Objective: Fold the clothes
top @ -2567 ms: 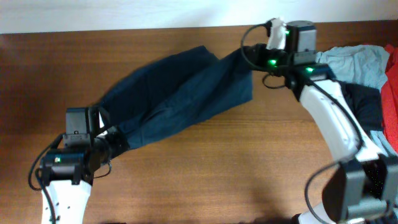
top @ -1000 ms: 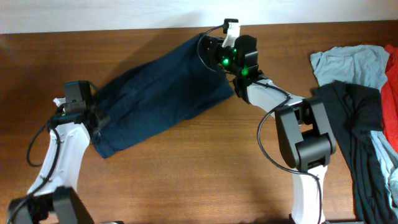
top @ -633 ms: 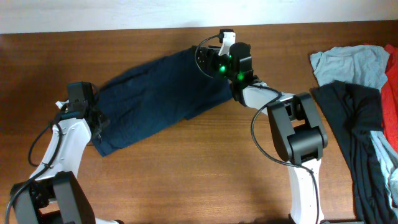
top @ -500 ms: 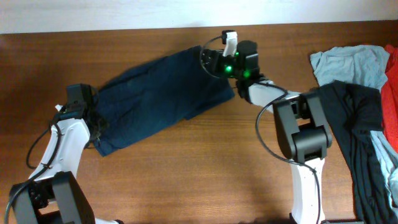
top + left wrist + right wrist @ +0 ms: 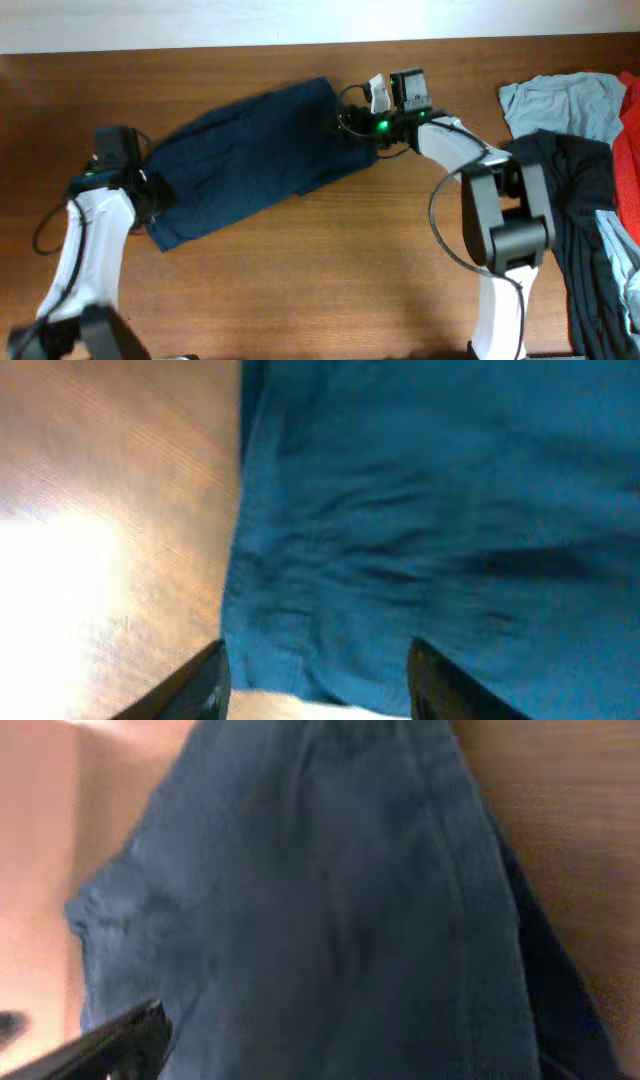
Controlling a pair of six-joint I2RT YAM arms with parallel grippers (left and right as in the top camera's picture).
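The clothes, dark navy shorts, lie folded in a slanted band across the wooden table, from lower left to upper right. My left gripper sits at their lower-left end. In the left wrist view its fingers stand apart over the blue cloth, gripping nothing. My right gripper is at the upper-right end, jaws wide. In the right wrist view one finger shows at the lower left, and the navy fabric fills the frame.
A pile of other garments lies at the right edge: a pale blue shirt, a long black garment and red cloth. The table's far edge runs along the top.
Both grippers have opened and let go of the shorts. The right arm has moved down and slightly left, still at the cloth's end. The left arm has shifted slightly left.
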